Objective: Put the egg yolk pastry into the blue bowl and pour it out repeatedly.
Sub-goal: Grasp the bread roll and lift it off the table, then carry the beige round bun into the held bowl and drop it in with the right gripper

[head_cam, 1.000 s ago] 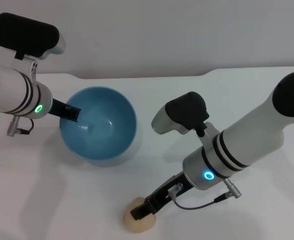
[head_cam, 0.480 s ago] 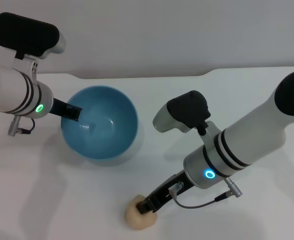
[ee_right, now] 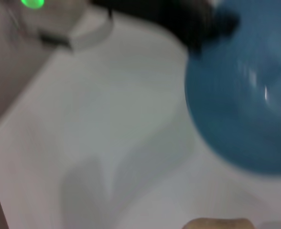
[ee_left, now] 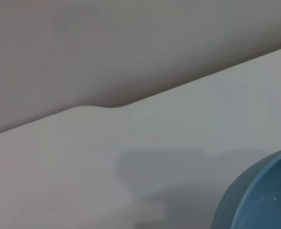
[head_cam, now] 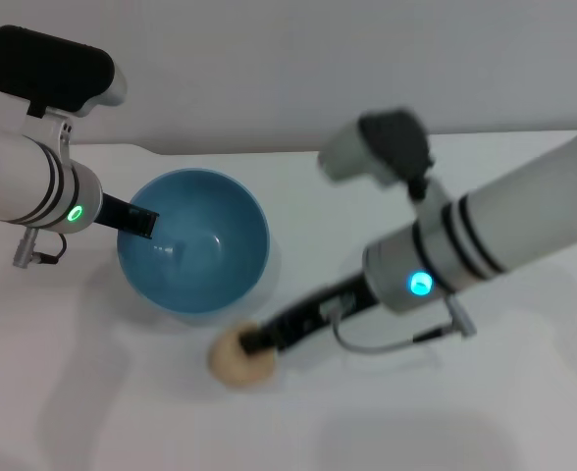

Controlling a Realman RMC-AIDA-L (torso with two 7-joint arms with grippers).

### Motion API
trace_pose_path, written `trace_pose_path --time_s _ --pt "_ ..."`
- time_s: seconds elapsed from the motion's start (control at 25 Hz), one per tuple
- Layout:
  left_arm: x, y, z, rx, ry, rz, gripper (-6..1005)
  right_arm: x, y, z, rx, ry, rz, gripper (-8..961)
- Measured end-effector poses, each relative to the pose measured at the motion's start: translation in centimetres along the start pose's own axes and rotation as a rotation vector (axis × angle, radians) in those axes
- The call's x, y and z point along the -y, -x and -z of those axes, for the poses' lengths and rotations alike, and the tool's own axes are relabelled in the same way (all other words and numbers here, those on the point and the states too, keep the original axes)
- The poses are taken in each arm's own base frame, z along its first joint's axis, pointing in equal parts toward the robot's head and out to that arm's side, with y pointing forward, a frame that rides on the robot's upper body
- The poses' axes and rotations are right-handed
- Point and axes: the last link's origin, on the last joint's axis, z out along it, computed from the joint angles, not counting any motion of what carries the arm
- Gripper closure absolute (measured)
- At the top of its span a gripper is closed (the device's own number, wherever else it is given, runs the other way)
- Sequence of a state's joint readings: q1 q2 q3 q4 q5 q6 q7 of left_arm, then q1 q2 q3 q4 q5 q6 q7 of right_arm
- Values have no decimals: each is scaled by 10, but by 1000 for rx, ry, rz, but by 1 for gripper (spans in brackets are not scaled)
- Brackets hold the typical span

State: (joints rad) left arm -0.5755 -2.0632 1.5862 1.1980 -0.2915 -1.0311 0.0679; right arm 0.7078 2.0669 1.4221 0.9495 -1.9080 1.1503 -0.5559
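White tabletop [head_cam: 92,392]: right gripper [head_cam: 254,343] apparently grips lumpy egg yolk pastry [head_cam: 232,359] beside glossy blue bowl [head_cam: 210,250].

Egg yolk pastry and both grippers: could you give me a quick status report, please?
Right gripper shut on egg yolk pastry, lifted beside the blue bowl. Left gripper grips the bowl's rim. Bowl empty, nothing in the way.

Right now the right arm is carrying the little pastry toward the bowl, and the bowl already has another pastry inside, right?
Not quite: the blue bowl is empty, as the head view shows. The right gripper does carry the egg yolk pastry beside it.
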Motion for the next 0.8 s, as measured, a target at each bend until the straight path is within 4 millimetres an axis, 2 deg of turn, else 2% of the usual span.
trace_pose_path --time_s 0.24,0.32,0.8 --pt "-2 2 -1 32 3 -11 1002 2 30 39 165 -40 37 926" --pt "-2 3 0 47 4 -14 1002 4 34 45 191 -48 36 928" --pt "-17 6 5 165 26 -63 1002 17 42 44 239 -123 40 936"
